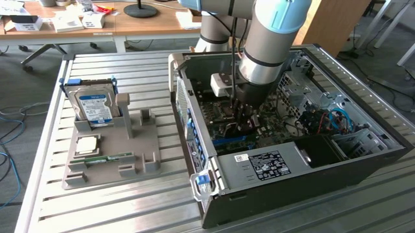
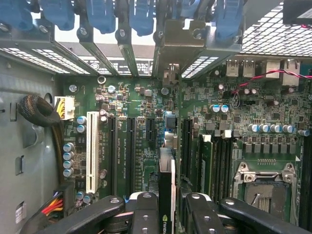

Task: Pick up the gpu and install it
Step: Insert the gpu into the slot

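The tool [image 1: 244,120] is reached down into the open computer case [image 1: 292,199], a dark sheet-metal box lying on its side on the ribbed aluminium worktop [image 1: 129,213]. Above the tool rises the arm's smooth grey tube with its pale blue joint cap.

In the wrist view the tool [image 2: 166,214] is closed on the gpu [image 2: 166,183]. Its matte black, rounded fingers [image 2: 146,214], studded with small screw heads, press on either side of the card. The gpu shows edge-on as a thin, dark, flat strip standing upright over the green motherboard [image 2: 141,97]. It lines up with the long black expansion slots, near a short blue slot and well apart from the long white slot [image 2: 91,151]. Whether its lower edge is seated in a slot, I cannot tell.

The board is crowded with small silver-topped cylindrical capacitors, and a square metal-framed processor socket [image 2: 265,180] lies to one side of the card. Perforated steel bracket strips with glossy blue plastic latches [image 2: 100,14] line the case's rear wall.

Outside the case, on the exterior view's left, a grey moulded holder [image 1: 149,141] carries a silver hard drive [image 1: 93,107] with a blue label, standing upright, and a small green memory stick [image 1: 107,158] lying flat.
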